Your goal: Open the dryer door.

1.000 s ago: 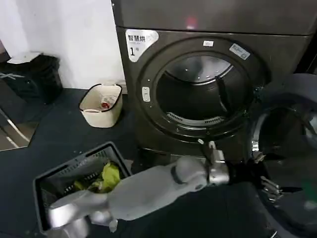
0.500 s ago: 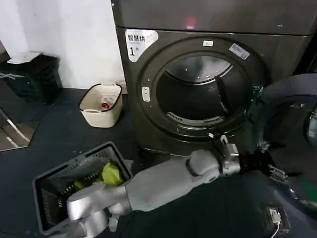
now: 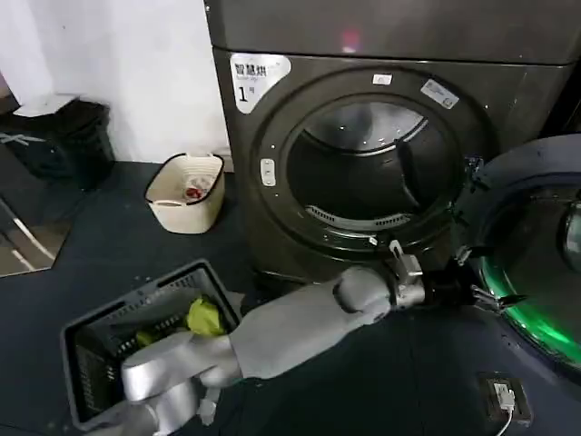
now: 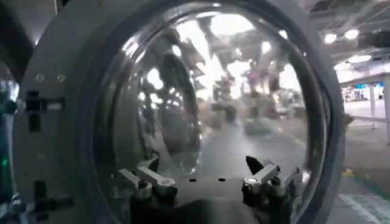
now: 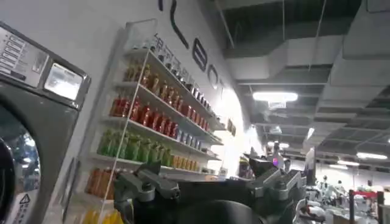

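The dark grey dryer (image 3: 381,54) has a white "1" sticker (image 3: 257,77), and its round drum opening (image 3: 372,173) is uncovered. The dryer door (image 3: 536,227) stands swung out to the right, its grey inner face toward me. Green light glows along its lower rim. My left arm reaches across the front of the machine. The left gripper (image 3: 488,298) is open at the door's inner face, holding nothing. In the left wrist view the domed glass (image 4: 207,91) is close ahead of the open left gripper (image 4: 204,175). My right gripper (image 5: 204,176) is open and empty, pointing away toward shelves.
A cream bin (image 3: 186,191) stands on the floor left of the dryer. A dark laundry basket (image 3: 100,350) with a yellow-green cloth sits at front left. A black bin (image 3: 64,136) is at the far left, and a small device (image 3: 501,395) lies on the floor by the door.
The left gripper has risen and stayed at the door's inner face. The door has swung wider to the right, and green light now shows on its lower rim.
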Motion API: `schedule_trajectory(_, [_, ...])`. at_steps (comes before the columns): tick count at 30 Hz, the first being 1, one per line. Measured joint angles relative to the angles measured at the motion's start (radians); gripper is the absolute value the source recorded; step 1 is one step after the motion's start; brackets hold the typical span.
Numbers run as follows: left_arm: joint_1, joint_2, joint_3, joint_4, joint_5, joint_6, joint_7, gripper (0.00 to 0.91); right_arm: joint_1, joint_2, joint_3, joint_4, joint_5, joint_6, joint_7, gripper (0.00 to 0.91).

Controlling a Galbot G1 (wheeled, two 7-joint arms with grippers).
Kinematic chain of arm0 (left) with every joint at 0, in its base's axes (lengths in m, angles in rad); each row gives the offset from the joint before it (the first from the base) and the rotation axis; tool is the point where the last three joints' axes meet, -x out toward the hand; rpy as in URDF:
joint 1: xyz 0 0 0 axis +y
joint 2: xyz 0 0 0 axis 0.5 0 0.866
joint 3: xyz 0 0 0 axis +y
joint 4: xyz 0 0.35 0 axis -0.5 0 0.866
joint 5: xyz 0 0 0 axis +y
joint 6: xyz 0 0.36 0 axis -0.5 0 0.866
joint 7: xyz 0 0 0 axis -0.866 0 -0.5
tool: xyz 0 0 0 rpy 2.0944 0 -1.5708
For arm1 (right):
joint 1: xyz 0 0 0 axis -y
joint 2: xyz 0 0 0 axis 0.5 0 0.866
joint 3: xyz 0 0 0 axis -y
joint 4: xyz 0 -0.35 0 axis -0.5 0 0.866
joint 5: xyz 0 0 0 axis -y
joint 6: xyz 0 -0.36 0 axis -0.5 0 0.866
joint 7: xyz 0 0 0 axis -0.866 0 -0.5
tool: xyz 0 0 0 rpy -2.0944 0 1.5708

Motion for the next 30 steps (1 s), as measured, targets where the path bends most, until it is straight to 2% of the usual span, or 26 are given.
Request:
schedule_trajectory(2, [0.006, 0.000, 0.008, -0.006, 0.039, -0.051, -0.046, 0.907, -0.002, -0.002, 0.000, -0.001, 0.000, 0.000, 0.000, 0.907])
schedule_trajectory(4, [0.008, 0.000, 0.009, -0.022, 0.047, -0.062, -0.074, 0.907, -0.005, -0.006, 0.002, -0.001, 0.000, 0.000, 0.000, 0.907])
schedule_trajectory(16, [0.031, 0.005, -0.025, -0.125, 0.009, -0.088, -0.089, 0.907, -0.007, -0.018, 0.003, 0.014, 0.001, -0.006, -0.003, 0.907])
schedule_trajectory(30, [0.067, 0.300, -0.058, -0.300, 0.012, -0.143, -0.128, 0.907, 0.004, -0.028, -0.007, 0.023, -0.001, -0.006, -0.008, 0.907])
